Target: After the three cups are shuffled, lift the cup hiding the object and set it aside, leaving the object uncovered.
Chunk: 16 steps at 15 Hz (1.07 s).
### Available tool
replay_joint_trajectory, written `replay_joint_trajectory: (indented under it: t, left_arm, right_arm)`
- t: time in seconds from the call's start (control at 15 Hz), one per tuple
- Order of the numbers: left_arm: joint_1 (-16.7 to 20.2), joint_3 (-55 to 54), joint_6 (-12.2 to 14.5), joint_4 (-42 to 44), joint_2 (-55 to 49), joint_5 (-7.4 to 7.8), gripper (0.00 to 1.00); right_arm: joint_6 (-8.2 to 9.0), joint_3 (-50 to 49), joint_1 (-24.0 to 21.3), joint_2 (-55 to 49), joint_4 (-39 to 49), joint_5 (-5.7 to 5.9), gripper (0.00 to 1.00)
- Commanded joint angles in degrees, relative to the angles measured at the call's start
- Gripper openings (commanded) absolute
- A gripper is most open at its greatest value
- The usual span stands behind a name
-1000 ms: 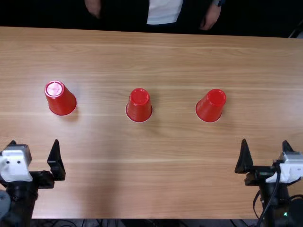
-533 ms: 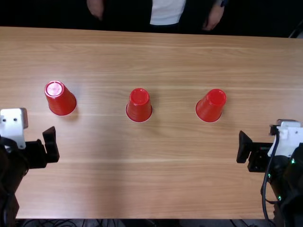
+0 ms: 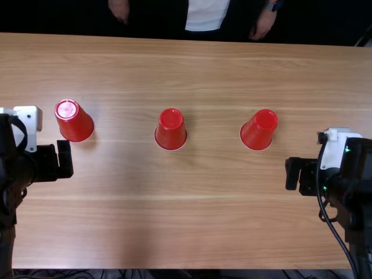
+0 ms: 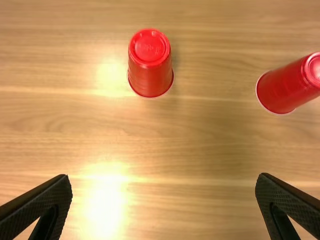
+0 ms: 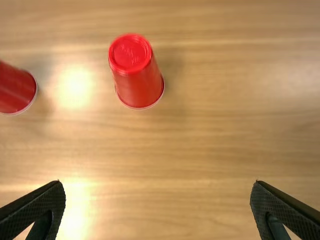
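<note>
Three red cups stand upside down in a row across the table: the left cup (image 3: 74, 121), the middle cup (image 3: 171, 129) and the right cup (image 3: 259, 129). My left gripper (image 4: 160, 212) is open, near the table's left edge, just nearer than the left cup (image 4: 150, 62); one of its fingers (image 3: 64, 160) shows from above. My right gripper (image 5: 159, 212) is open too, to the right of and nearer than the right cup (image 5: 135, 70), with one finger (image 3: 292, 173) showing from above. Neither holds anything. Whatever a cup covers is hidden.
The middle cup appears at the side of both wrist views (image 4: 290, 82) (image 5: 15, 95). Bare wooden table (image 3: 186, 203) lies between the two arms, and more of it runs behind the cups to the far edge (image 3: 186, 36).
Both arms have come forward from the near edge toward the cup row and now point down at the table. The three cups have not moved.
</note>
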Motion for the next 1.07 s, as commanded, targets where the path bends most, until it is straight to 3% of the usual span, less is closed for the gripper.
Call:
replay_joint_trajectory:
  t: [0.0, 0.4, 0.73, 0.93, 1.0]
  left_arm:
    - [0.02, 2.54, 0.60, -1.31, 1.97, 0.04, 1.00]
    - [-0.15, 2.28, 0.81, 0.80, 9.88, 0.14, 1.00]
    - [-0.24, 2.28, 0.60, 13.88, 19.90, -0.38, 1.00]
    - [-1.21, 3.16, 0.60, 14.20, 27.28, -5.24, 1.00]
    - [-1.65, 5.18, 0.60, 14.72, 29.39, -5.66, 1.00]
  right_arm:
    - [-0.20, 2.94, 0.83, 1.55, -1.36, -0.18, 1.00]
    - [0.33, 2.59, 1.18, 3.04, -0.73, -0.18, 1.00]
    - [0.43, 2.32, 1.18, 2.95, 1.17, -0.18, 1.00]
    - [0.43, 2.06, 1.18, 2.87, 1.17, -0.18, 1.00]
    - [0.43, 1.62, 1.18, 2.87, 1.27, -0.18, 1.00]
